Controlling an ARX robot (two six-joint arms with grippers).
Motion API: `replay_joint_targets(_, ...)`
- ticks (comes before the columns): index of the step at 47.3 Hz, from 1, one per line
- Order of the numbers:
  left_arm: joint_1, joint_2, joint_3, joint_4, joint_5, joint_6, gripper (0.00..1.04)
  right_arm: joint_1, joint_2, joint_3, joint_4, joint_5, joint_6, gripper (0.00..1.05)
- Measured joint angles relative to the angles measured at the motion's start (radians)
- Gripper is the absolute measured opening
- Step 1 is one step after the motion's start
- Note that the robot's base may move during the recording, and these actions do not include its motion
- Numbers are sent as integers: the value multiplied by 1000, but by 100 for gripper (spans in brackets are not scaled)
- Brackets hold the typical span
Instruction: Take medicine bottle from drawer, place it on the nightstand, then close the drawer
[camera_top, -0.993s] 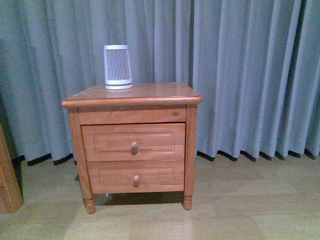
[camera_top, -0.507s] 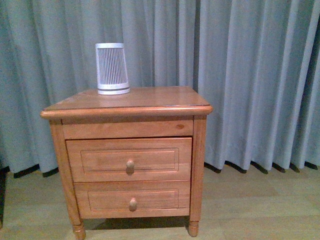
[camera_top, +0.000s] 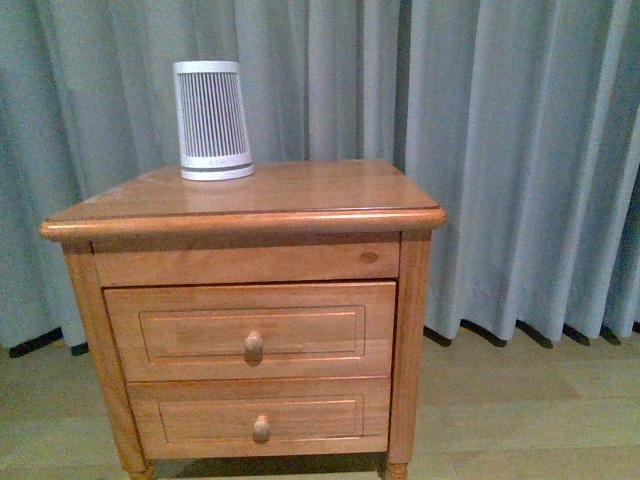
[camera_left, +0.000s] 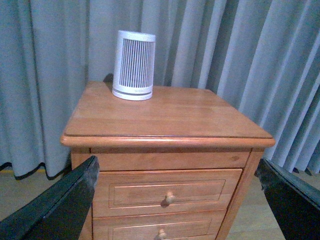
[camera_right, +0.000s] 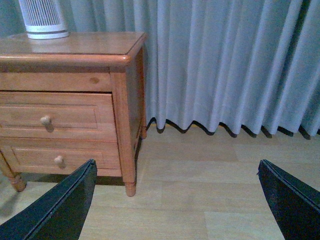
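Note:
The orange-brown nightstand (camera_top: 250, 200) (camera_left: 165, 115) (camera_right: 75, 50) fills the front view. Its upper drawer (camera_top: 250, 328) (camera_left: 167, 192) (camera_right: 55, 115) is shut, with a round wooden knob (camera_top: 254, 345). The medicine bottle is hidden from all views. My left gripper (camera_left: 177, 185) is open, well short of the cabinet front, its black fingers (camera_left: 60, 205) framing the drawer. My right gripper (camera_right: 175, 185) is open over bare floor to the right of the cabinet. Neither arm shows in the front view.
A large white ribbed cylinder device (camera_top: 211, 120) (camera_left: 133, 65) stands at the back left of the cabinet top. The lower drawer (camera_top: 260, 420) is shut. Grey curtains (camera_top: 520, 150) hang behind. Pale wood floor (camera_right: 200, 190) lies to the right.
The nightstand has grown larger and shifted lower-left in the front view, so the camera has come closer. The bed frame at the left edge has left the view.

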Motion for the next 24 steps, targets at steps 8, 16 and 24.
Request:
replay_joint_targets(8,-77,496,109,206,-24,31,98,0,0,0,0,0,0,98)
replay_joint_targets(16,-119,813,223,285,-81,36,98,0,0,0,0,0,0,98)
replay_joint_targets(24,-156,1052,365,299,-148,23,98,0,0,0,0,0,0,98)
